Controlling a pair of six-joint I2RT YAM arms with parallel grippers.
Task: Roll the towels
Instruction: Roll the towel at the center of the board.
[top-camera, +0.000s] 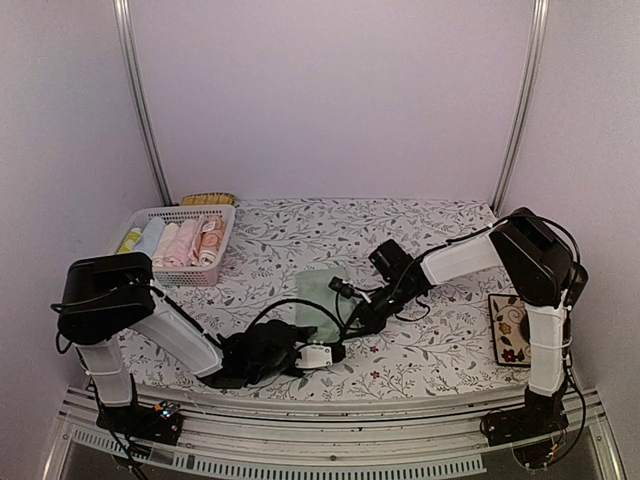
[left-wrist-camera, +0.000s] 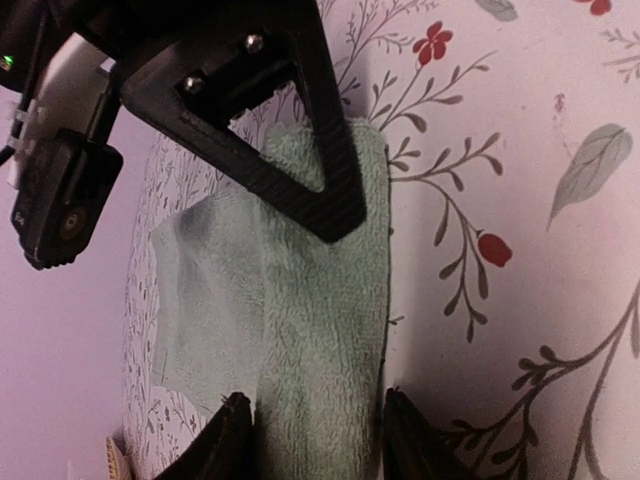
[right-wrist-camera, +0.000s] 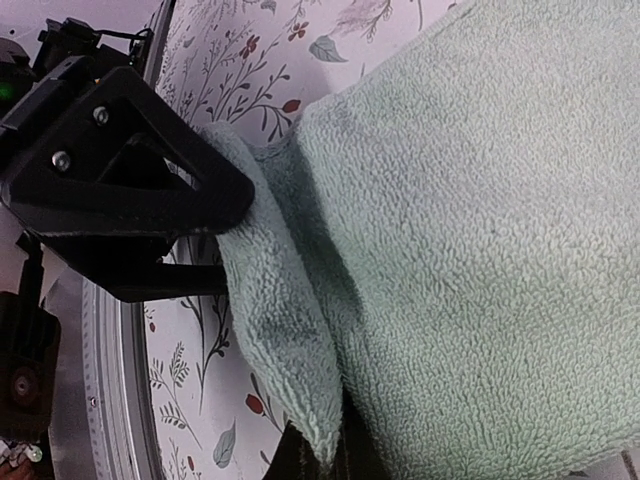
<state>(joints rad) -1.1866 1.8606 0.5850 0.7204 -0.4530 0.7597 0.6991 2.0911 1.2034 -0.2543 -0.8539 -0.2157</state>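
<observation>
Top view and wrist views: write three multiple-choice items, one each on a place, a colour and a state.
1. The towel lies: A in the basket; B on the table; C on a shelf.
2. Its colour: A orange; B blue; C mint green.
3. The right gripper is: A wide open; B shut on the towel; C out of view.
Key: B, it lies on the flowered cloth; C, both wrist views show pale green pile; B, its fingers pinch a folded edge.

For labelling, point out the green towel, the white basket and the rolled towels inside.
green towel (top-camera: 318, 285): overhead view, flat middle.
white basket (top-camera: 185, 277): overhead view, near wall.
rolled towels (top-camera: 188, 243): overhead view, pink roll.
</observation>
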